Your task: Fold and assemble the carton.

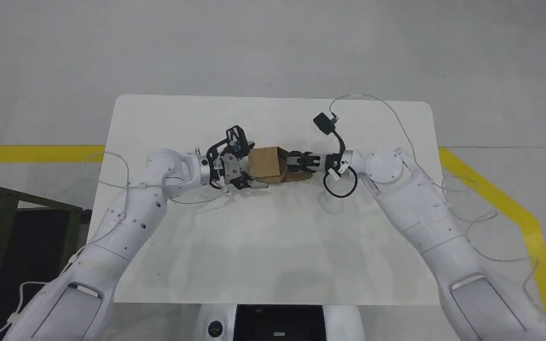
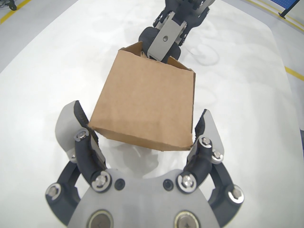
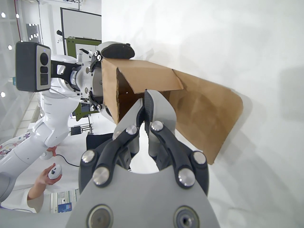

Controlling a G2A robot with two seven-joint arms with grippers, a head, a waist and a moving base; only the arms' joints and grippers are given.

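Observation:
A brown carton [image 1: 268,161] is held on its side in the air above mid-table. My left gripper [image 2: 141,117] is wide open around its closed end, one fingertip [image 2: 80,117] beside each side wall. The open end faces my right gripper [image 3: 145,96], which is shut with its tips at the mouth, against a flap [image 3: 152,79] folded inward. Whether it pinches cardboard is unclear. A long outer flap [image 3: 209,119] sticks out above the table under the right gripper [image 1: 292,162]. The left wrist view has the right gripper [image 2: 156,53] dipping into the carton's far opening.
The white table [image 1: 281,247] has bare surface in front of and behind the carton. A black cable loop [image 1: 337,189] hangs by the right wrist. Thin white wires [image 1: 375,101] trail over the far right part of the table.

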